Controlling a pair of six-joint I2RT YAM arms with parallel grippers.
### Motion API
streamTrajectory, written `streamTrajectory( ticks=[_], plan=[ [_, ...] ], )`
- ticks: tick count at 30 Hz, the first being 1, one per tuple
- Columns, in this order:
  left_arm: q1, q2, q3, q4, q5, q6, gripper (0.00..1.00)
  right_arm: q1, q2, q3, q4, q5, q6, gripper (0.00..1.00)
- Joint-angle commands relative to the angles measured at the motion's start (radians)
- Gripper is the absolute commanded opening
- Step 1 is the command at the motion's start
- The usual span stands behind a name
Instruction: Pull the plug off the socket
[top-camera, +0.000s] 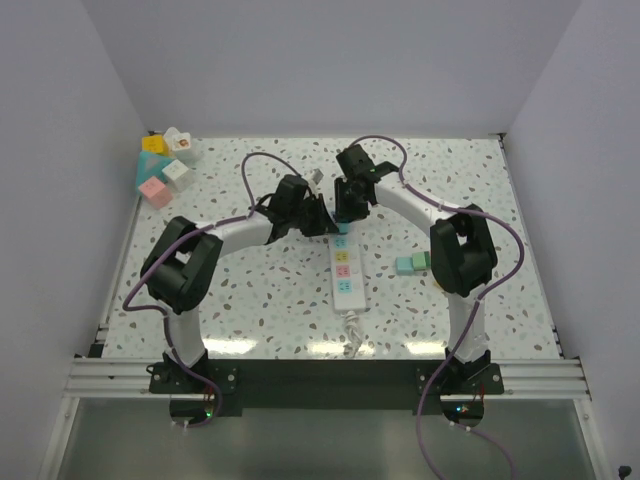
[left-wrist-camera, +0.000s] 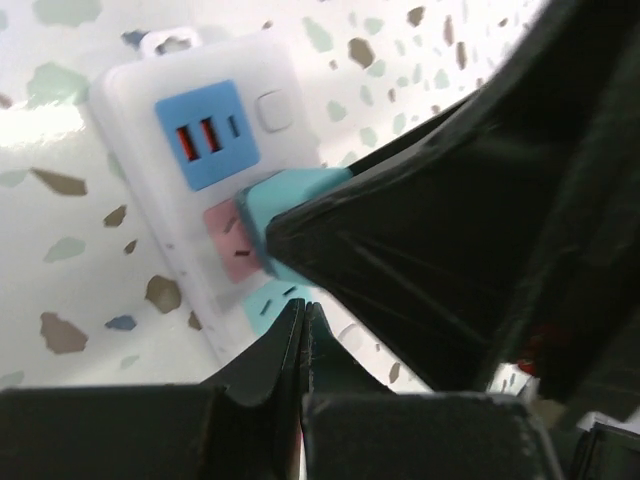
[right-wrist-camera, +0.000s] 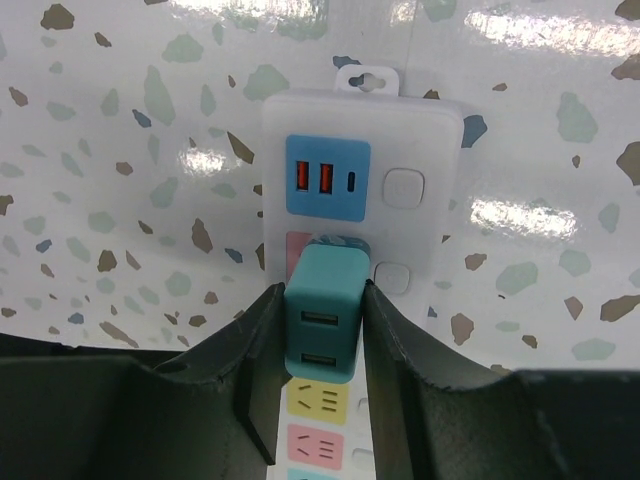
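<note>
Lying flat at mid-table (top-camera: 250, 300), long axis running near to far, between the 2 arms: the socket (top-camera: 347, 275). At its far end, a blue USB panel (right-wrist-camera: 327, 178) with 2 red ports; just below that, a pink outlet (left-wrist-camera: 232, 240).

Seated in that pink outlet and standing up off the face: the plug (right-wrist-camera: 322, 320), a teal cube with 2 USB slots on top. Below it, a yellow outlet (right-wrist-camera: 322, 402) and another pink one, slots showing.

Closed around the plug from left and right with the right gripper (right-wrist-camera: 322, 292), 1 finger flat against each side. Pinched fully together on nothing, the left gripper (left-wrist-camera: 303, 315), tips just beside the socket's edge near the plug; touching or not, cannot tell.

Trailing off the near end, a white cable (top-camera: 355, 335). Near the right arm, a loose teal block (top-camera: 410, 264) and a green one; in the far left corner, a cluster of coloured blocks (top-camera: 163, 165).
</note>
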Motion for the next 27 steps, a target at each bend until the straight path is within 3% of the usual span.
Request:
streamTrajectory(
  ticks=[1, 12, 16, 18, 20, 27],
  plan=[
    [-0.001, 0.018, 0.057, 0.087, 0.062, -0.016, 0.00, 0.005, -0.006, -0.006, -0.009, -0.007, -0.022, 0.13],
    [0.000, 0.093, -0.048, 0.118, 0.077, -0.030, 0.00, 0.011, 0.029, 0.034, -0.064, -0.007, -0.065, 0.17],
    [-0.001, 0.111, -0.065, 0.103, 0.056, -0.025, 0.00, 0.020, 0.043, 0.040, -0.072, -0.007, -0.071, 0.11],
    [0.000, 0.124, -0.075, 0.086, 0.042, -0.025, 0.00, 0.023, 0.052, 0.052, -0.078, -0.007, -0.069, 0.00],
    [0.000, 0.128, -0.087, 0.075, 0.021, -0.030, 0.00, 0.025, 0.051, 0.076, -0.116, -0.007, -0.063, 0.00],
    [-0.001, 0.136, -0.105, 0.003, -0.051, -0.036, 0.00, 0.025, -0.211, 0.093, -0.118, 0.030, -0.019, 0.00]
  ],
)
